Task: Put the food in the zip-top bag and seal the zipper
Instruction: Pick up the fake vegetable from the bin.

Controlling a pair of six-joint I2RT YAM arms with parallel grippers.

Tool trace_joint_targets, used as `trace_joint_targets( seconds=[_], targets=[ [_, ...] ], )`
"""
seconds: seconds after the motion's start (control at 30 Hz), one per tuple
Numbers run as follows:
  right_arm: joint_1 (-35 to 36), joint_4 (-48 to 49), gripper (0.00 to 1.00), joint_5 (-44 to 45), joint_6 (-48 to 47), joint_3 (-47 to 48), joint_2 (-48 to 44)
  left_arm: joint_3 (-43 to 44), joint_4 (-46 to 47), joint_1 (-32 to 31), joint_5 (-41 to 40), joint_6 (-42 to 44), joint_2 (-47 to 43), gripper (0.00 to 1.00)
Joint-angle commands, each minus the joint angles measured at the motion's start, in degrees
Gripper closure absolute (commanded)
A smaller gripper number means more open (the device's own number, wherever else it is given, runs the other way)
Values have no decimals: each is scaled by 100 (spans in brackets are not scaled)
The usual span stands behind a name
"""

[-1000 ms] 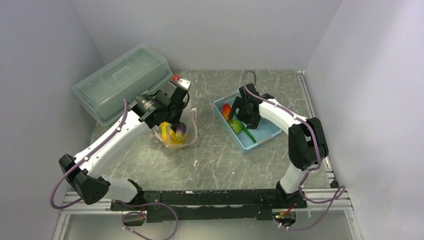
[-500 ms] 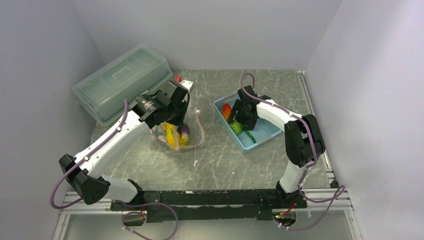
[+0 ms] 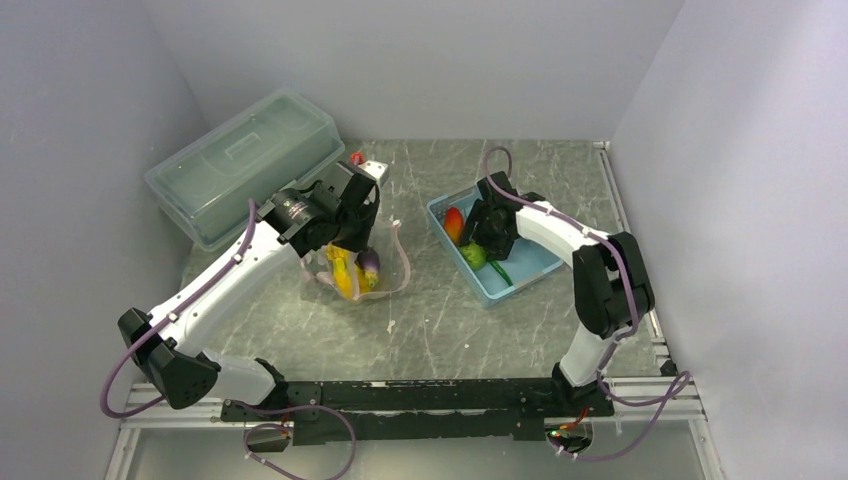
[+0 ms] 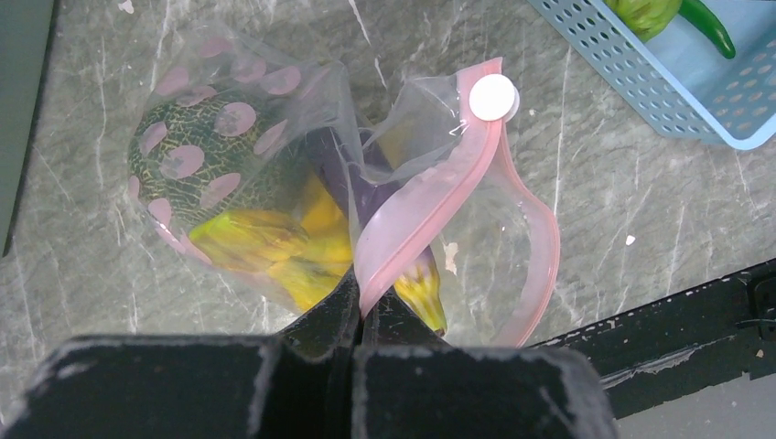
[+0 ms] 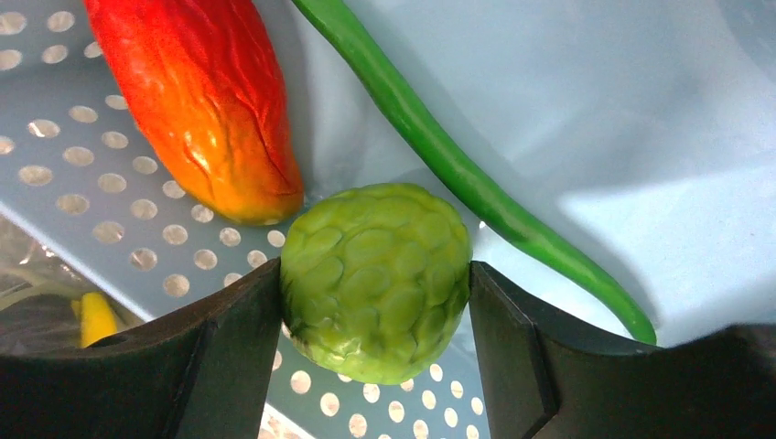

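The zip-top bag (image 4: 229, 137) hangs below my left gripper (image 4: 361, 306), which is shut on its pink zipper (image 4: 439, 197) near one end. Yellow bananas (image 4: 274, 251), a dull-green lump (image 4: 197, 160) and a purple piece (image 4: 334, 160) lie inside it. In the top view the bag (image 3: 355, 272) rests on the table under the left gripper (image 3: 350, 240). My right gripper (image 5: 373, 279) reaches into the blue basket (image 3: 530, 272), and both jaws touch the sides of a bumpy green ball (image 5: 375, 265). A red-orange piece (image 5: 206, 101) and a long green bean (image 5: 458, 165) lie beside the ball.
A large translucent lidded box (image 3: 245, 160) stands at the back left, close behind the left arm. The basket's perforated wall (image 5: 110, 183) rises just left of the right gripper. A white slider (image 4: 493, 96) sits on the zipper.
The right jaws have closed in onto the green ball. The bag's pink mouth loop has spread out to the right under the left gripper.
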Motion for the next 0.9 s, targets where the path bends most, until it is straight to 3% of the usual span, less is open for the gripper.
trace_joint_targets(
  seconds=[0.0,0.3,0.5,0.87],
  targets=[
    [-19,-102,57,212,-48,81,-543,183,153,-9,130,-150,-65,100],
    [-2,-210,65,285,-172,298,-1269,178,143,-12,110,-176,-64,100],
    [93,116,67,-366,-379,359,-1854,198,142,-13,113,-193,-21,100],
    [970,900,68,-1138,-964,637,-2523,200,145,-14,77,-181,8,100]
  ],
)
